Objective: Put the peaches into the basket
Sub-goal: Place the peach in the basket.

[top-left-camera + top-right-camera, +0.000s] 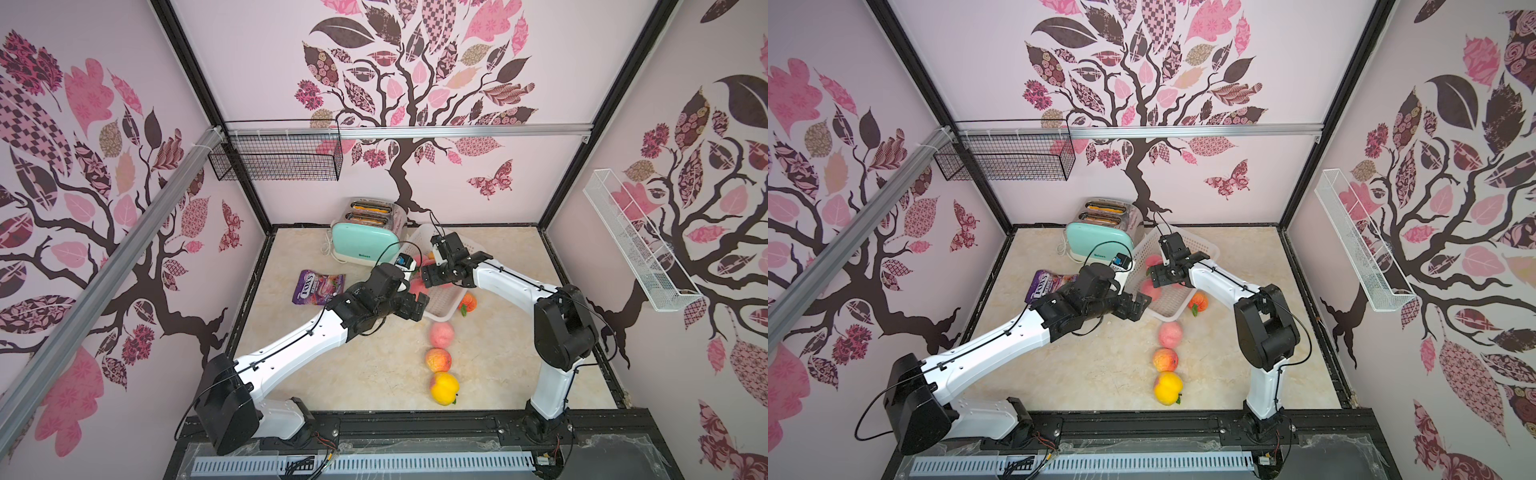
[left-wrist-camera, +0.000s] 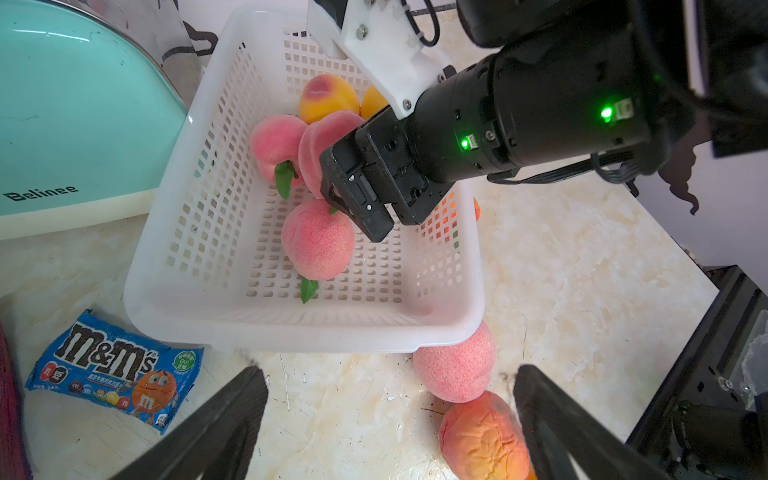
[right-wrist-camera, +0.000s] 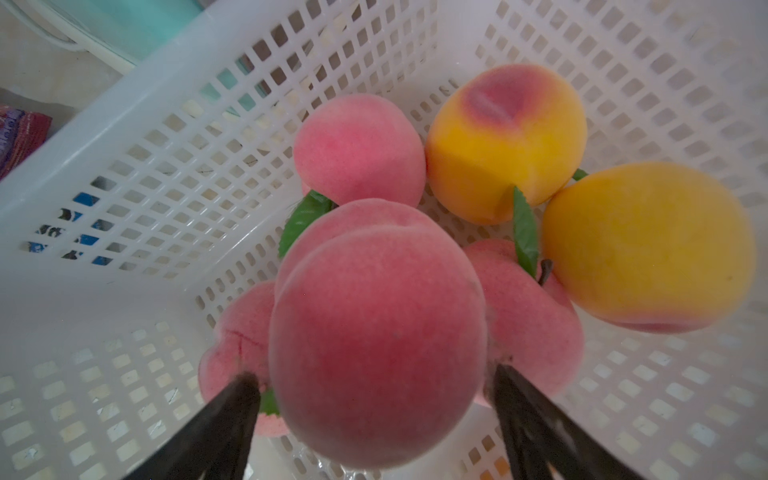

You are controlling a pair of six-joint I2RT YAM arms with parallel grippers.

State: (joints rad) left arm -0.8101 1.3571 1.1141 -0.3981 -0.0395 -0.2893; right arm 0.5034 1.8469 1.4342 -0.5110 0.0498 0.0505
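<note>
Marble tabletop (image 1: 353, 374) is shared by the toaster (image 1: 363, 243) and the basket (image 2: 291, 332), its long side turned to the toaster's end. Peaches (image 3: 505, 141) are heaped inside; one pink peach (image 3: 374, 311) is flanked by the right gripper (image 3: 376, 384), grip not discernible. The left gripper (image 2: 390, 374) is spread wide.

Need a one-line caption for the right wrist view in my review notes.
A pink peach between the fingers of the right gripper, inside the white basket amid other pink peaches and yellow peaches.

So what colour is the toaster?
The toaster has a mint green body and cream base; clearest in the left wrist view.
</note>
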